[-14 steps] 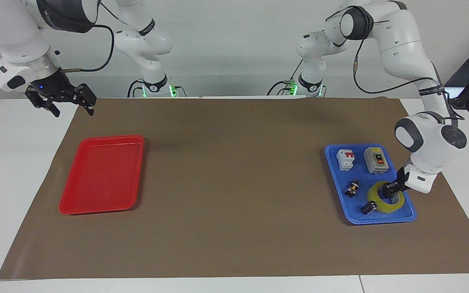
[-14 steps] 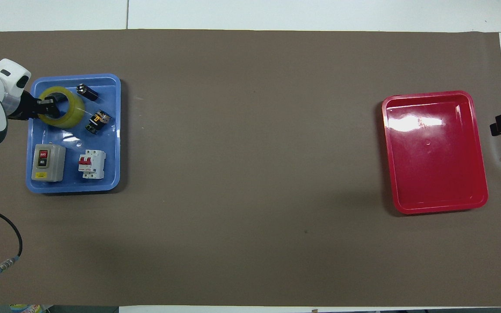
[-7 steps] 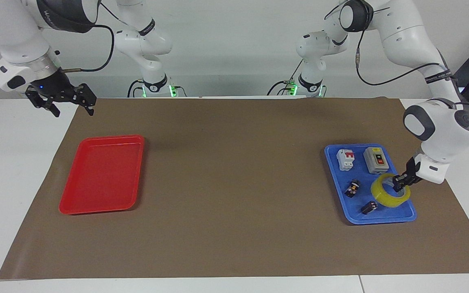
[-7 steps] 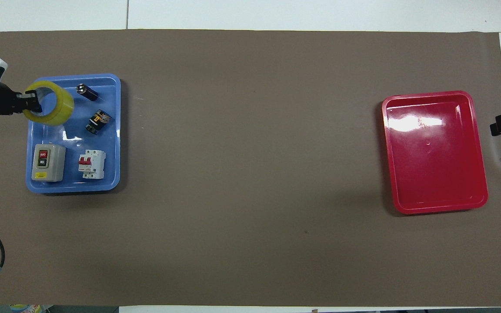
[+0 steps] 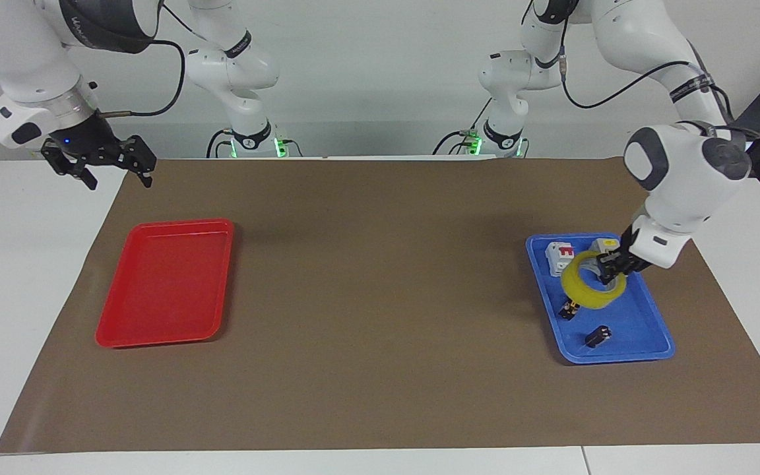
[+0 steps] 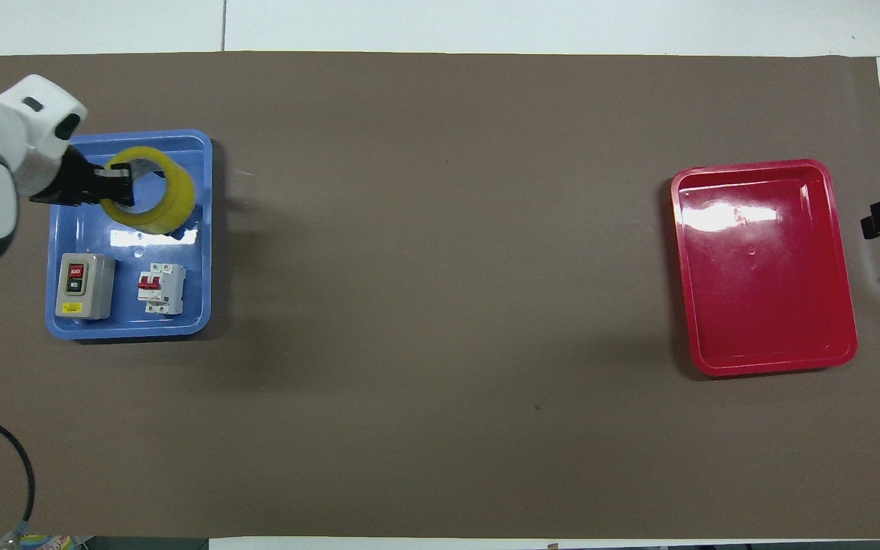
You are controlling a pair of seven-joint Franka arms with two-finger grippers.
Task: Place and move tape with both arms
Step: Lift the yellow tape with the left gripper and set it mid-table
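**A:** Progress check: where does the tape [image 5: 590, 287] sit relative to the left hand [image 5: 611, 266]?

**B:** Pinched on its rim by the left hand, fingers closed through the wall of the ring. The roll hangs tilted off the fingertips, toward the middle of the tabletop [image 5: 380, 297], raised clear of the blue tray [image 5: 644, 343] and over its contents.

**A:** Stage of the task?

**B:** Judged early. Pick-up looks done: the roll is off the tray floor. Left, as I read it: carry it out from the tray, set it down within reach of the other arm, then the second move, presumably to the red tray [image 5: 165, 284]. That tray holds nothing visible and lies well apart from the holding hand, under the other arm's end.

**A:** Right hand [image 5: 101, 165]?

**B:** Waiting, fingers spread wide, nothing in them, up over the brown mat's [image 5: 380, 396] corner near the red tray.

**A:** Count, please.

**B:** Tape rolls: one. Trays: two, one blue, one red. In the blue tray, below the left hand: one grey switch box [image 6: 85, 285], one white breaker with red levers [image 6: 160, 288], two small black parts [image 5: 598, 337], one of them partly covered by the roll in the facing view; both hidden under it from overhead. Arms: two. Mat: one.
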